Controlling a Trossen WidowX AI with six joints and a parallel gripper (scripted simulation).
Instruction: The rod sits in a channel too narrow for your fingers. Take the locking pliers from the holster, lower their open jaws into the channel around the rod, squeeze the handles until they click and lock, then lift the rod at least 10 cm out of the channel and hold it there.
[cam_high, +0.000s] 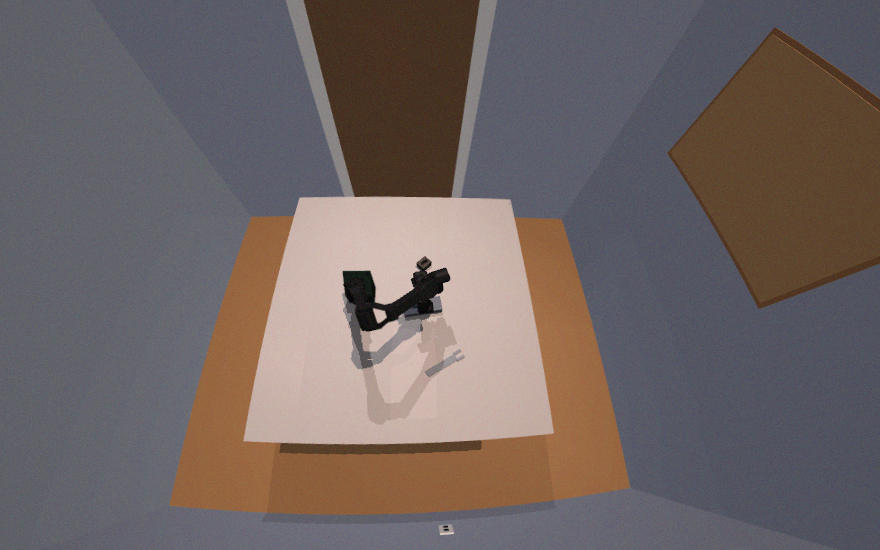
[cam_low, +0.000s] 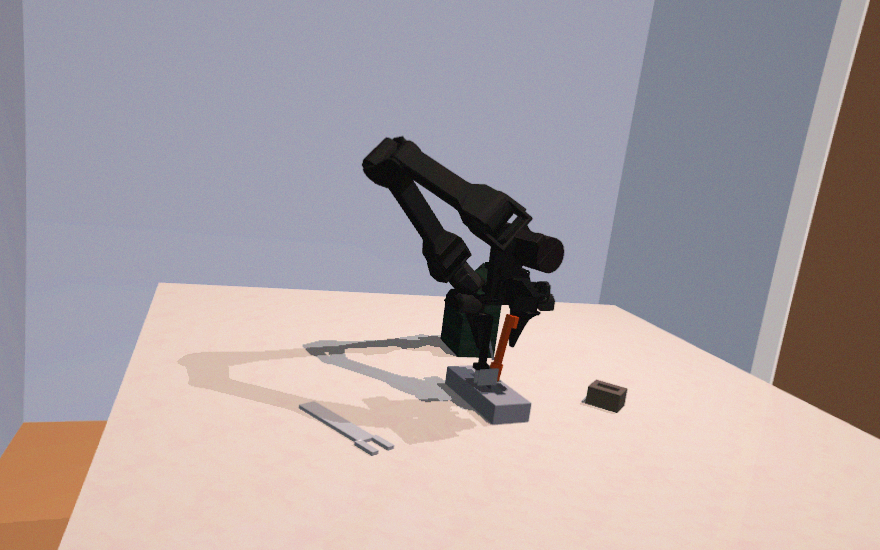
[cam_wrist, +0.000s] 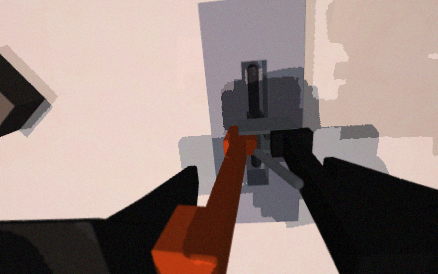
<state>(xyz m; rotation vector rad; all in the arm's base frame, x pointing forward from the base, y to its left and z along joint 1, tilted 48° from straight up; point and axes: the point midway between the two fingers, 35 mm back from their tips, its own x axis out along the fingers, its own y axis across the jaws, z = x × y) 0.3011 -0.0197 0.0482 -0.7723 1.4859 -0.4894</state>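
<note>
Orange-and-black pliers (cam_low: 503, 346) (cam_wrist: 226, 185), squared handles | grey slotted block (cam_high: 436, 303) (cam_low: 512, 413) (cam_wrist: 252, 30) below | fingers (cam_low: 517, 332) well apart, holding the pliers

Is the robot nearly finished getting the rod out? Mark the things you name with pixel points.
Not yet. Done: the pliers (cam_low: 502, 350) (cam_wrist: 225, 185) are out of the holster (cam_high: 423, 268) (cam_low: 606, 400) (cam_wrist: 31, 97). In hand: the gripper (cam_low: 498, 345) (cam_wrist: 259, 170) seems to hold them, their grey head at the block (cam_high: 436, 304) (cam_low: 512, 412) (cam_wrist: 280, 35); how deep the jaws go is hidden. Left: squeezing until they lock, then lifting and holding the rod (cam_wrist: 254, 92), which lies in its channel.
</note>
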